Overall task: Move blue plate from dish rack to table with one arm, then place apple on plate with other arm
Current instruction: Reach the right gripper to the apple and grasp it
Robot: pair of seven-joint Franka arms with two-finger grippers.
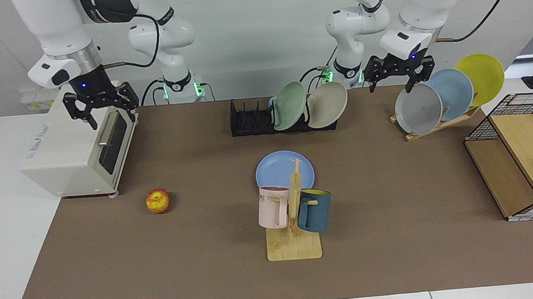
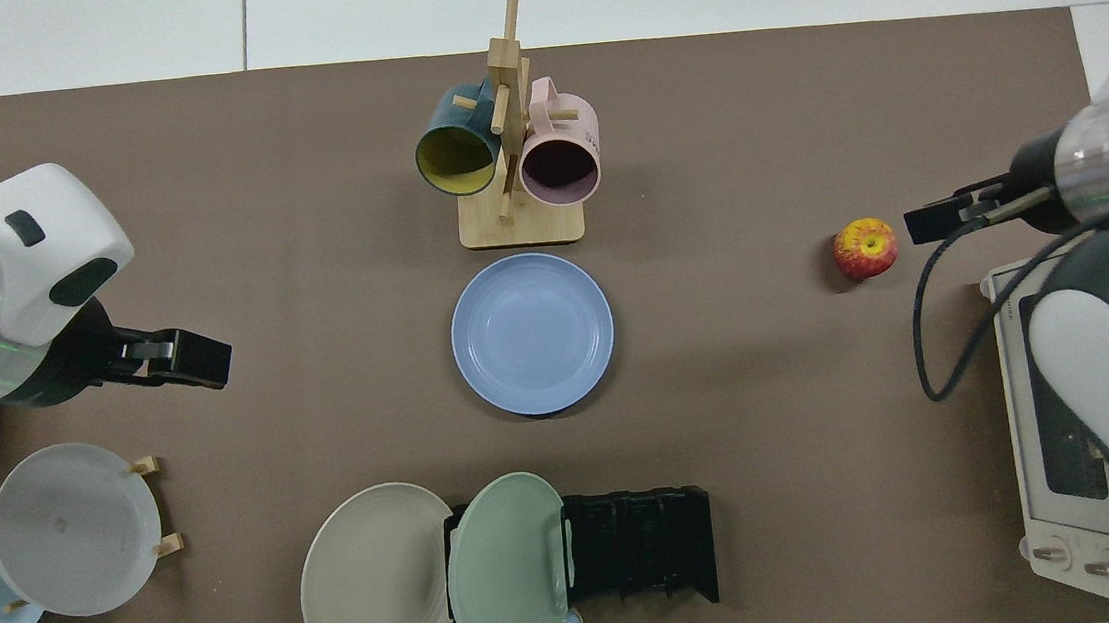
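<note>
Left gripper (image 1: pixel 399 79): my fingers spread, empty, pointing down, raised at far edge | Right gripper (image 1: pixel 101 109): my fingers spread, empty, pointing down, held high | Both my wrists near vertical.

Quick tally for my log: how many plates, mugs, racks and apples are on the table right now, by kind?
Plates: 6 (blue plate, green, beige, grey, sky-blue, yellow)
Mugs: 2 (pink, dark blue)
Racks: 3 (dish rack, wooden plate rack, mug stand)
Apples: 1 (apple)
Total: 12
</note>
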